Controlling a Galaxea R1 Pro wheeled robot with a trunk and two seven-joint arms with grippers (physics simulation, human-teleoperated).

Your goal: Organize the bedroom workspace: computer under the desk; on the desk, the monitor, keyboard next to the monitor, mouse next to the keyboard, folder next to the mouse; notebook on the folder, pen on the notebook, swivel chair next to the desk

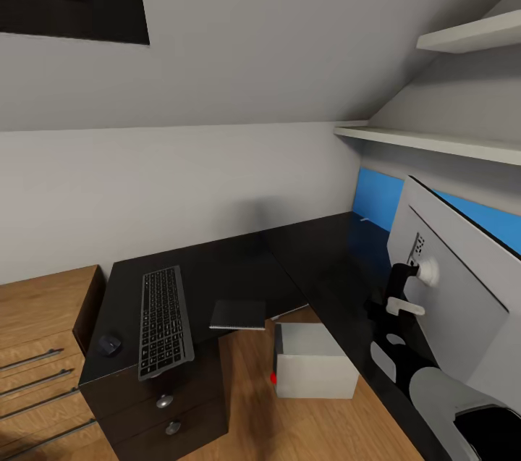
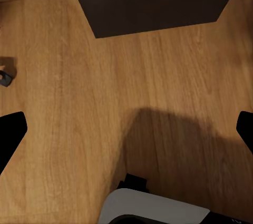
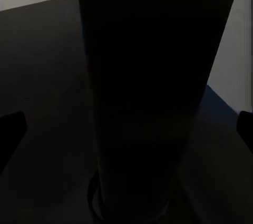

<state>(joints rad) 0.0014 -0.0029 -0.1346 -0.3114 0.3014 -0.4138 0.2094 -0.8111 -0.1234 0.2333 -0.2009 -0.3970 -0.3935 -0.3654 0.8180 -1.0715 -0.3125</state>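
Left end effector (image 2: pixel 126 129): fingers spread wide with nothing between them, hanging over the wood floor (image 2: pixel 58 129), whose bare boards lie beneath it.
Right end effector (image 3: pixel 126 124): fingers stand wide apart on either side of a thick black column (image 3: pixel 147 92) that rises from a round foot on the black surface; whether they touch it I cannot tell.
Monitor (image 1: pixel 456 287): on the right wing of the desk, its pale grey back toward the camera, tilted.
Computer (image 1: pixel 312 361): pale box on the floor in the inner corner of the desk, red light at its lower left corner.
Keyboard (image 1: pixel 164 320): flat on the left wing above the drawers.
Mouse (image 1: pixel 110 344): just beside the keyboard's left side, near the desk's edge.
Notebook (image 1: pixel 239 315): dark, at the inner edge of the desk, right of the keyboard, partly overhanging.
Desk (image 1: pixel 304 258): glossy black, L-shaped, against the grey sloped wall.
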